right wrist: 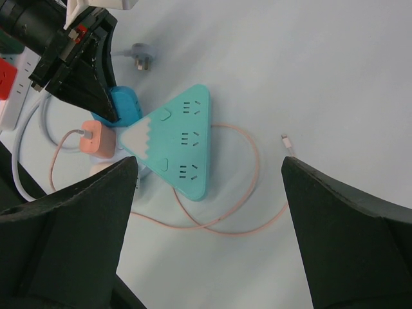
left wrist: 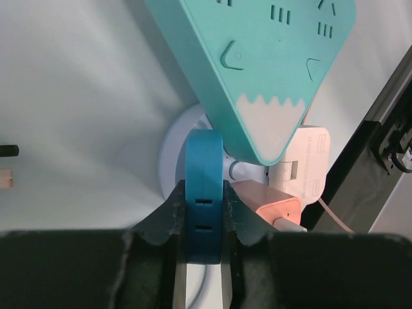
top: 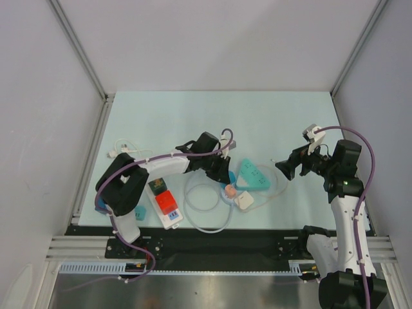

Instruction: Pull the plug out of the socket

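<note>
The plug (left wrist: 204, 168), a bright blue rounded block with small dark slots, sits at the white-tipped corner of the teal triangular power strip (left wrist: 257, 64) on the counter (top: 193, 116). The left jaws clamp its sides; the right jaws hang wide open.

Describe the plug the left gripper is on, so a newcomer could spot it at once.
Find the teal triangular power strip mid-table. At its white-capped corner, the left gripper is shut on the blue plug. It is blue; its neighbours are a pink charger and a white adapter.
</note>
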Motion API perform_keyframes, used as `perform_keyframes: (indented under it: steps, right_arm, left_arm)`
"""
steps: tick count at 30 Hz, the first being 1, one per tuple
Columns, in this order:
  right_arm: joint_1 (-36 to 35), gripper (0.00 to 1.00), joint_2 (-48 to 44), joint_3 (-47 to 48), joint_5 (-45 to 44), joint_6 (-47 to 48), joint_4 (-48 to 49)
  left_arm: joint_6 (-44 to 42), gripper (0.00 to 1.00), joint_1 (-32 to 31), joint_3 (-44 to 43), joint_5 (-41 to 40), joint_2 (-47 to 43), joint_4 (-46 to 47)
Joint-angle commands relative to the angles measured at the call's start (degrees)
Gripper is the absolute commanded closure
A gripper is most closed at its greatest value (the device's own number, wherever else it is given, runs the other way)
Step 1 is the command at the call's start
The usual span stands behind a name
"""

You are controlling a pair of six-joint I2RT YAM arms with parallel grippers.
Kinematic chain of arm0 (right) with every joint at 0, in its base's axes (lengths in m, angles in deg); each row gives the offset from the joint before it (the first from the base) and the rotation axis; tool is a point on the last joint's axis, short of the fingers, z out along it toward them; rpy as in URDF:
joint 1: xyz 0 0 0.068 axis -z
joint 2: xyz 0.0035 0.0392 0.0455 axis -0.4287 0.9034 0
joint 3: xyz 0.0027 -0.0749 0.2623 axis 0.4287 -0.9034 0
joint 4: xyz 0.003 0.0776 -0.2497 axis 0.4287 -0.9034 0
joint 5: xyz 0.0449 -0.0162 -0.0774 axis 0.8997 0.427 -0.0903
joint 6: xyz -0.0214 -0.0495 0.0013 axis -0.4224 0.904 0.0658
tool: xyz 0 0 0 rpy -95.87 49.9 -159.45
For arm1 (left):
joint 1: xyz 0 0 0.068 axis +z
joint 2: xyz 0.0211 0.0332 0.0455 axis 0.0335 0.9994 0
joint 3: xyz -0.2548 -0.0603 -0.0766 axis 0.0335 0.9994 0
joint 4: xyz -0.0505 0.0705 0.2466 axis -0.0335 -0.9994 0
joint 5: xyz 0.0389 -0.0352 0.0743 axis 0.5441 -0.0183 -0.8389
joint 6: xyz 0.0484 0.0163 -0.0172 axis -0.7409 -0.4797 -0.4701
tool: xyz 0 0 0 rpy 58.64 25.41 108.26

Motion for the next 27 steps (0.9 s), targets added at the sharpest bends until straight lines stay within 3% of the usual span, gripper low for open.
perform_keyframes:
  steps: [1,4,11,13,19,22,27]
  right_arm:
    - [0.33,0.0,0.03,-0.02,0.21,0.69,0.65]
    - [0.33,0.0,0.12,-0.11,0.56,0.6,0.73]
    - [-0.81,0.0,2.57,-0.55,3.54,-1.07,1.35]
    - [-1.6,0.0,3.98,-0.55,4.07,-1.94,1.61]
    - [-4.76,0.0,9.78,-0.03,5.3,-1.78,1.26]
    - [-5.82,0.0,11.71,0.24,4.78,2.43,0.39]
    - [-4.78,0.01,14.53,6.82,7.58,17.16,-5.75]
  left_arm:
    - [-0.36,1.0,0.2,-2.39,-1.2,-2.23,0.58]
    - [2.45,1.0,0.21,-1.78,-1.38,-4.87,3.29]
    - [16.68,1.0,0.2,5.6,-0.33,-9.26,21.39]
    - [17.4,1.0,-0.06,6.39,-0.94,-9.88,25.44]
    - [11.35,1.0,-1.55,4.64,-3.49,-10.58,26.07]
    - [4.32,1.0,-2.69,4.2,-4.71,-11.46,23.96]
    - [-7.46,1.0,-4.36,6.22,-6.04,-15.59,20.97]
